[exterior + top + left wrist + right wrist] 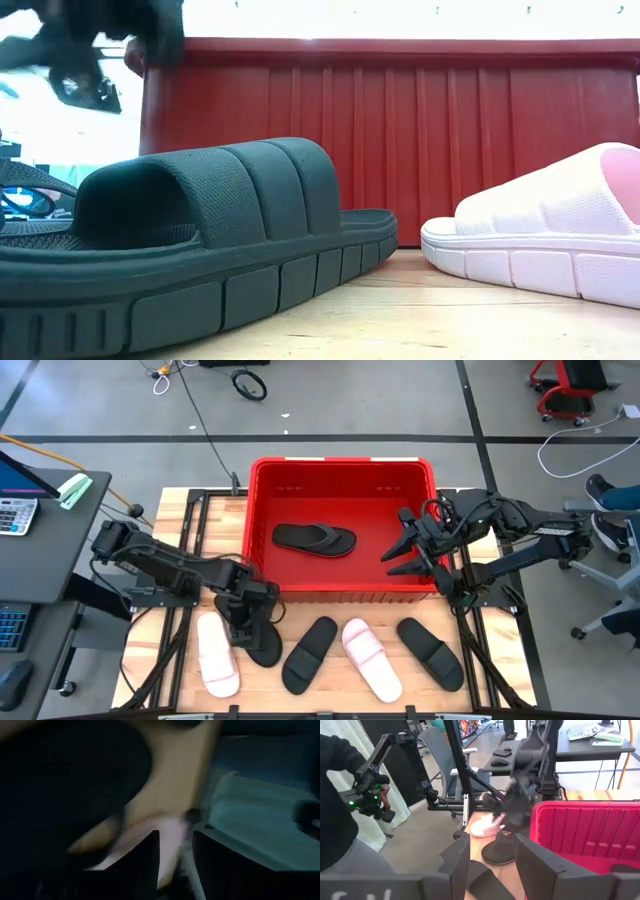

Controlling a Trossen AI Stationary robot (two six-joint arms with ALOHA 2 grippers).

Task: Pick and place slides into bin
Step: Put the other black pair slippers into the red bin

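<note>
Wooden tabletop [180,520] in front of me, with the red bin [340,462] along its far edge and one thong sandal [313,539] lying flat inside it. Four slides and a black flip-flop sit on the boards on the near side of the bin.

My left gripper [248,622] is down low over the black flip-flop [265,650], which lies just beneath and slightly ahead of its jaws. A pale pink slide [217,657] lies close beside them, on the side away from the other slides. Those jaws are partly open (though that arm's own camera gives me only a smear of dark shapes).

My right gripper [402,550] hangs over the bin's right end with its jaws spread and nothing between them.

I judge the step in hand to be getting hold of that flip-flop. To do it well I would:
- take the sole's edge or the thong strap, not the flat face;
- close firmly, since soft foam will give;
- keep the jaws off the pink neighbour, so that it is not dragged along;
- lift straight up until the sole clears the bin's thick rim, then carry it into the left side of the bin, away from the right gripper.
</note>
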